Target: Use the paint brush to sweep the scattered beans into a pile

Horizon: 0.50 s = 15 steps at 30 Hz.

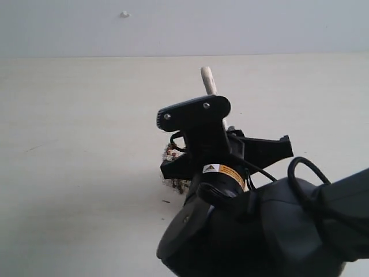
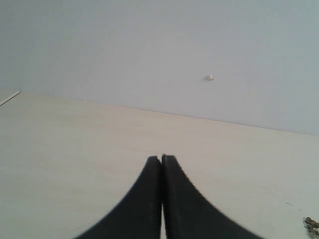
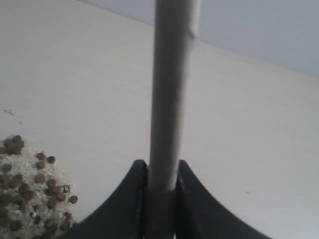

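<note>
My right gripper point(image 3: 162, 167) is shut on the pale wooden handle of the paint brush point(image 3: 172, 84). In the exterior view the handle's end point(image 1: 208, 79) sticks up above the black gripper point(image 1: 199, 124); the ferrule and bristles are hidden behind the arm. Just beside the gripper lies the pile point(image 3: 30, 191) of reddish-brown beans and whitish crumbs, partly hidden by the arm in the exterior view point(image 1: 171, 154). My left gripper point(image 2: 161, 158) is shut on nothing, high over bare table, with a few beans point(image 2: 312, 225) at that view's edge.
The pale table point(image 1: 75, 115) runs back to a grey wall point(image 1: 259, 23) that bears a small white mark point(image 1: 124, 14). The right arm's bulky black body point(image 1: 265, 231) fills the near right. A small dark speck point(image 1: 166, 201) lies close to the pile.
</note>
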Each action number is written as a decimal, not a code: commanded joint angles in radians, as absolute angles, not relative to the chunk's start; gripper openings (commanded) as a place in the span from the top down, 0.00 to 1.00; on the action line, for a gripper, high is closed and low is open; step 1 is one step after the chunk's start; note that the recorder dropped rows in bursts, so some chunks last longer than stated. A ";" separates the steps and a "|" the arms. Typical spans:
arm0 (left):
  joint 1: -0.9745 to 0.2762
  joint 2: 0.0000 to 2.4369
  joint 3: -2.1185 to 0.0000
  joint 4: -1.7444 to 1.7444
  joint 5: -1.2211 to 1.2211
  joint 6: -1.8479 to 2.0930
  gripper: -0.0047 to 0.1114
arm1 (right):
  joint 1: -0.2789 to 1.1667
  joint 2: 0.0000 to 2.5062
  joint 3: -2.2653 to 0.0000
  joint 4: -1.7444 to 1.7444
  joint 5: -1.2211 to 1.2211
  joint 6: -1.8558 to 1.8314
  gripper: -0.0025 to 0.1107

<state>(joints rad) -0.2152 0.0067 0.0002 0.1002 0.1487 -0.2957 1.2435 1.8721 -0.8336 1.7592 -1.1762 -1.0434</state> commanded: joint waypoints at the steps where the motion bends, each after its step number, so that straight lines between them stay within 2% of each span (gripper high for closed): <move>1: -0.221 0.000 0.000 0.096 0.145 -0.292 0.96 | 1.245 1.860 -0.753 1.744 -1.071 -0.793 0.98; 15: -0.221 0.000 0.000 0.096 0.145 -0.292 0.96 | 1.243 1.864 -0.770 1.744 -1.042 -0.612 0.98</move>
